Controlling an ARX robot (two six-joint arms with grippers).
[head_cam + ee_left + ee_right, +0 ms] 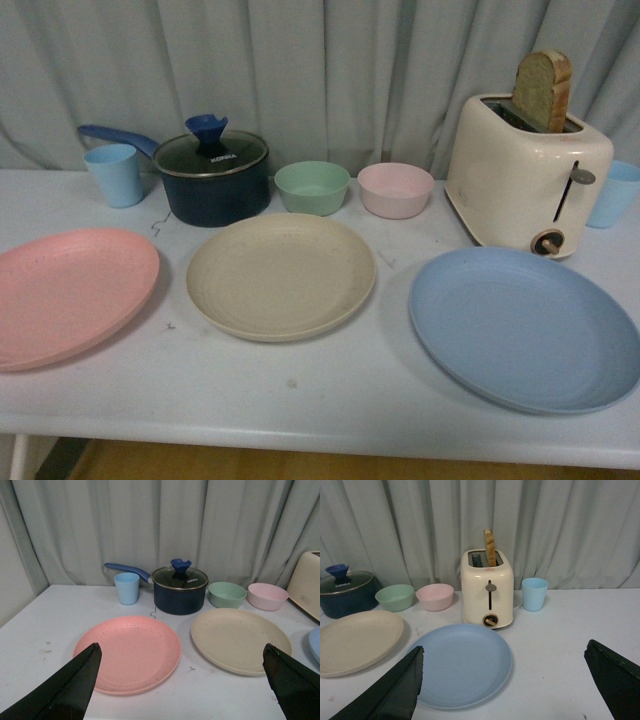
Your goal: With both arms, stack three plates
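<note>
Three plates lie apart in a row on the white table (pixel 300 395): a pink plate (pixel 65 292) at the left, a beige plate (pixel 280 273) in the middle, a blue plate (pixel 525 325) at the right. No arm shows in the front view. My left gripper (pixel 181 652) is open and empty, held back from the pink plate (pixel 131 652) and the beige plate (pixel 240 639). My right gripper (pixel 504 655) is open and empty, held back from the blue plate (pixel 460 664); the beige plate (pixel 355 641) shows beside it.
At the back stand a light blue cup (pixel 114 174), a dark blue lidded saucepan (pixel 212 176), a small green bowl (pixel 312 187), a small pink bowl (pixel 395 189), a cream toaster (pixel 525 170) holding toast, and another blue cup (pixel 613 193). A grey curtain hangs behind.
</note>
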